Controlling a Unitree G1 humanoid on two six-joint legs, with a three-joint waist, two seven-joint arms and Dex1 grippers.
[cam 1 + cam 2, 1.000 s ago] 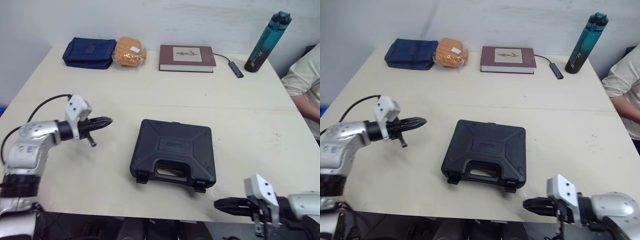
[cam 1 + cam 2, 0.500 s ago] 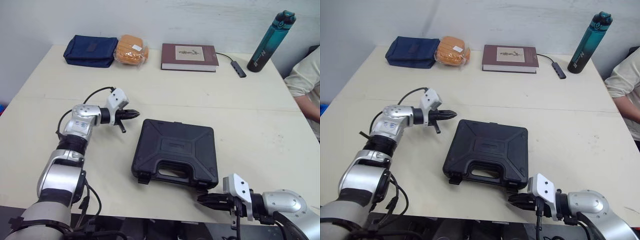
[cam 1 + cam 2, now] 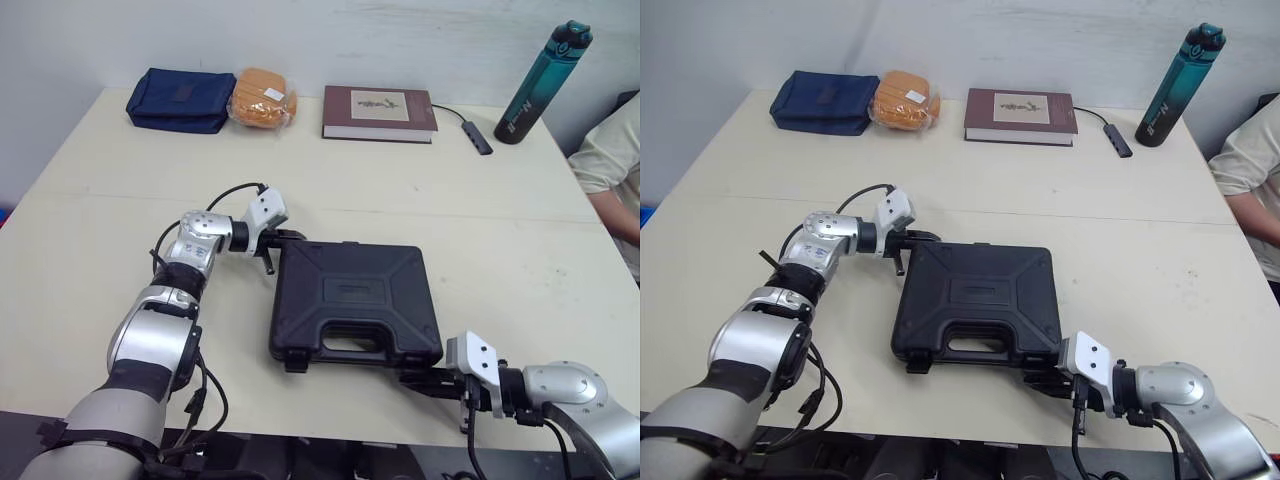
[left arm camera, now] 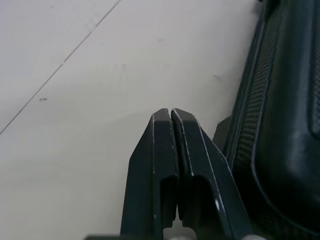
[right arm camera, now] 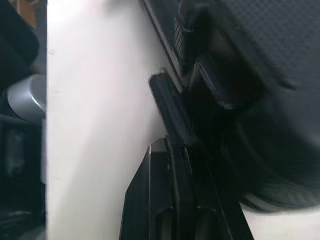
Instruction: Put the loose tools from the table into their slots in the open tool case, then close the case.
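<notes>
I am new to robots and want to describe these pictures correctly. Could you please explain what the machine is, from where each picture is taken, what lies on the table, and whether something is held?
This is a humanoid robot with two arms, each ending in a gripper of two black fingers. The two wide pictures come from cameras in its head, looking down over the table. The two close pictures come from cameras on its wrists.

A closed black tool case lies on the table. The left gripper is at its far left corner and the right gripper at its near right corner. Both are shut and seem to hold nothing.

Along the far edge are a navy pouch, an orange packet, a book and a teal bottle. A person's sleeve shows at the right.
</notes>
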